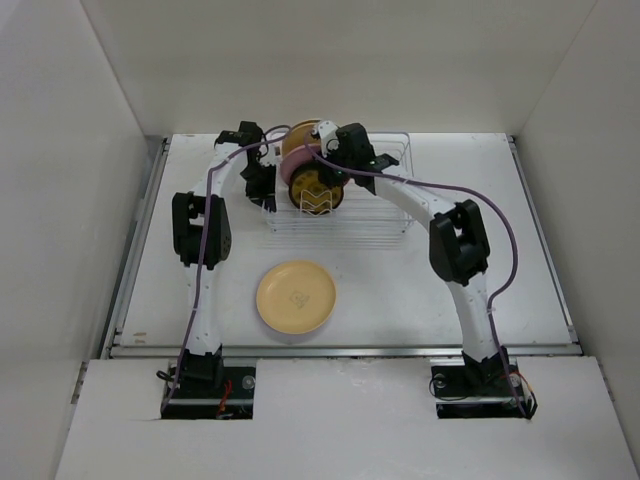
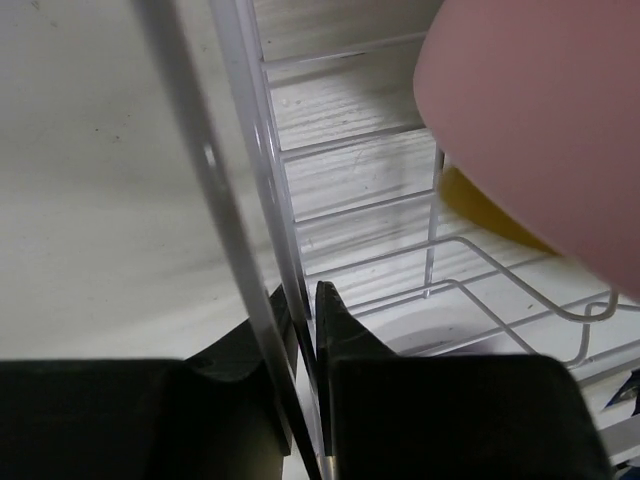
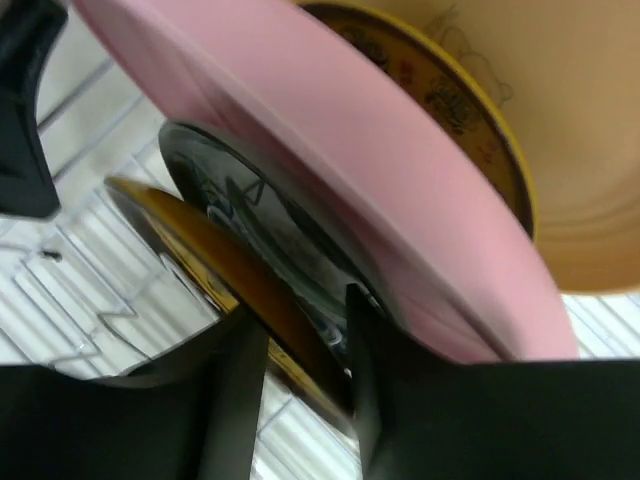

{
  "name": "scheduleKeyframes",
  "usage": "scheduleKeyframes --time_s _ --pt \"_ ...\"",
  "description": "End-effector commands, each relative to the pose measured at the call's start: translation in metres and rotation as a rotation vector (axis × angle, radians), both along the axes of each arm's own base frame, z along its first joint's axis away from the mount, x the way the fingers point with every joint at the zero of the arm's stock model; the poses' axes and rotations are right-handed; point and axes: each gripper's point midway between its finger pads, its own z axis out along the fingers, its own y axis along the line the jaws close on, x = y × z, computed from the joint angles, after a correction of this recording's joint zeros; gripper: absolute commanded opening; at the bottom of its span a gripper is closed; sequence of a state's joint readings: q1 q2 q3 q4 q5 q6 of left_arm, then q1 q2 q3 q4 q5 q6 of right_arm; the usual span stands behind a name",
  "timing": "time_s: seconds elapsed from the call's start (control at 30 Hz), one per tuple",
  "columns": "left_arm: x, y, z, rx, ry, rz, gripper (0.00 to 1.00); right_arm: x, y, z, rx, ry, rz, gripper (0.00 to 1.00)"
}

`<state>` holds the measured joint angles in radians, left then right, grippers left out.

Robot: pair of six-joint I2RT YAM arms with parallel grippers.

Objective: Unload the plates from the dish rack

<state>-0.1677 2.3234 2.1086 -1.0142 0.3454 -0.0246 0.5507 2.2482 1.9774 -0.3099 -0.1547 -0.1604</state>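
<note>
The wire dish rack (image 1: 370, 215) stands at the back middle, with plates upright in its left end: a yellow-tan plate (image 1: 298, 138), a pink plate (image 1: 291, 170) and an amber-brown patterned plate (image 1: 318, 193). My left gripper (image 1: 262, 186) is shut on the rack's left rim wire (image 2: 272, 160), the wire pinched at the gripper's tips (image 2: 305, 312). My right gripper (image 1: 335, 150) is among the plates. In the right wrist view it (image 3: 300, 350) is open and straddles the amber-brown rim (image 3: 215, 255) and a dark teal plate (image 3: 255, 215). The pink plate (image 3: 400, 170) lies just outside its right finger.
Another yellow-tan plate (image 1: 296, 296) lies flat on the table in front of the rack. The rack's right half (image 1: 385, 190) holds no plates. White walls enclose the table on three sides. In the left wrist view the pink plate (image 2: 540, 120) hangs over the rack's floor wires.
</note>
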Motion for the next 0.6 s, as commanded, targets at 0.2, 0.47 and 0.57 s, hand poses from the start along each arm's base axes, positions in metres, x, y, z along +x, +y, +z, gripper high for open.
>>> scheduleKeyframes --time_s 0.2,0.47,0.57 --pt "-0.009 -0.015 0.024 -0.114 0.026 0.011 0.00 -0.007 0.005 0.021 0.053 0.016 0.073 0.00" --pt "-0.006 -0.014 0.032 -0.105 0.007 0.045 0.00 -0.012 -0.012 0.105 0.093 -0.128 0.016 0.00" --pt "-0.003 -0.016 0.037 -0.115 0.000 0.079 0.00 -0.018 -0.021 0.135 0.109 -0.178 -0.005 0.00"
